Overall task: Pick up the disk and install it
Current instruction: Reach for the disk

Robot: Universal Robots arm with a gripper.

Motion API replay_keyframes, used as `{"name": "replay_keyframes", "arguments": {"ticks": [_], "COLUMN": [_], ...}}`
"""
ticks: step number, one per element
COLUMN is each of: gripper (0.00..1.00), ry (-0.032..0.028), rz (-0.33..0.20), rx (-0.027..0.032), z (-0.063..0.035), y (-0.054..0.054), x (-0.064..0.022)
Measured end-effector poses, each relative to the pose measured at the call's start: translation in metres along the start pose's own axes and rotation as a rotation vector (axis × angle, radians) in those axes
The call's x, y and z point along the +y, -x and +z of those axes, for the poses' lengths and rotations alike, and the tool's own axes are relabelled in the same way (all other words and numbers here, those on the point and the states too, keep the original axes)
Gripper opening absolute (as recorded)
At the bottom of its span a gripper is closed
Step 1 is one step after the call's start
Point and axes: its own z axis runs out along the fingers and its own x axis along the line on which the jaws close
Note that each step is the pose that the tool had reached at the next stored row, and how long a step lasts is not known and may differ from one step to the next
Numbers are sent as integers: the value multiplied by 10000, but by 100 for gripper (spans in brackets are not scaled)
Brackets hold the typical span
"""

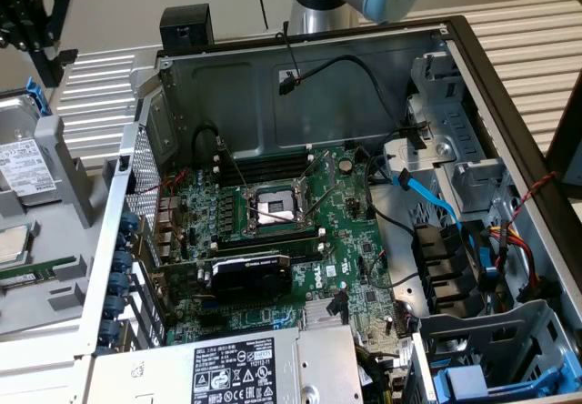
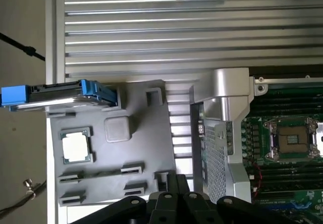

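the disk stands at the edge of the grey tray: exterior view shows its white label, wrist view its blue carrier edge-on; the gripper, closed and empty, hangs over that tray

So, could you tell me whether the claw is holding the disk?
No, the disk sits on edge in the grey tray, apart from the claw.

print on the power supply label and the disk is too small to read.

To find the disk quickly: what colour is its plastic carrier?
Blue. The carrier around the disk shows best in the wrist view.
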Motion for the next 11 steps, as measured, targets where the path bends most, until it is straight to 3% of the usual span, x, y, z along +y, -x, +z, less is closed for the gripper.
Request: {"name": "replay_keyframes", "arguments": {"ticks": [11], "gripper": [11], "ry": [1], "rz": [-63], "rx": [4], "z": [7], "y": [-404], "x": [44]}}
